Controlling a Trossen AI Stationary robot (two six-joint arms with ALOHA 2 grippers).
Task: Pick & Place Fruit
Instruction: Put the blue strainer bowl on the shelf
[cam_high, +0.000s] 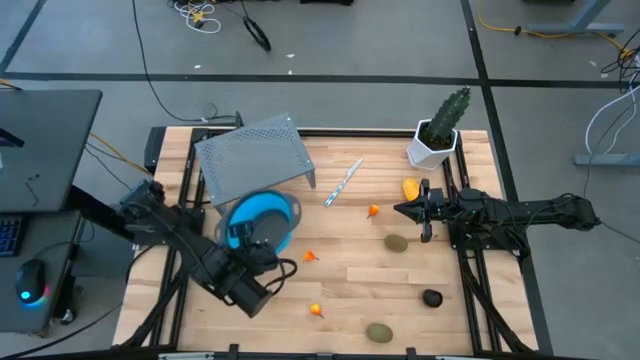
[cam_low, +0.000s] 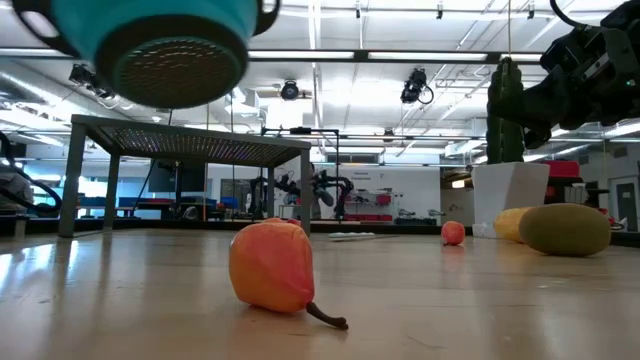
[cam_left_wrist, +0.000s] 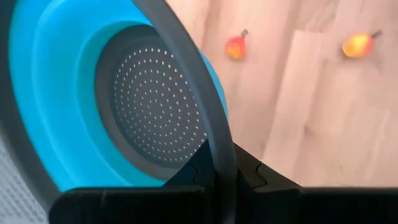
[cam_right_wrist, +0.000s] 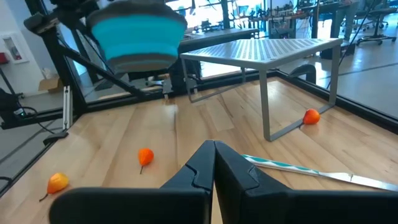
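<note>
left fingers (cam_left_wrist: 219, 177) pinched on the blue strainer's (cam_high: 262, 218) dark rim, strainer held up off the table (cam_high: 350, 270), right gripper (cam_high: 424, 210) squeezed shut on nothing near the white pot (cam_high: 432, 148), toy fruit (cam_high: 398, 243) spread on the wood, small orange pieces (cam_high: 316, 310) near the strainer

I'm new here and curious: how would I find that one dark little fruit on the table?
Start at the potted cactus at the table's far right corner and come toward the near edge along the right arm's side. Past the olive-green oval lies the blackish round fruit, the only dark one; the others are orange, yellow or green.
</note>
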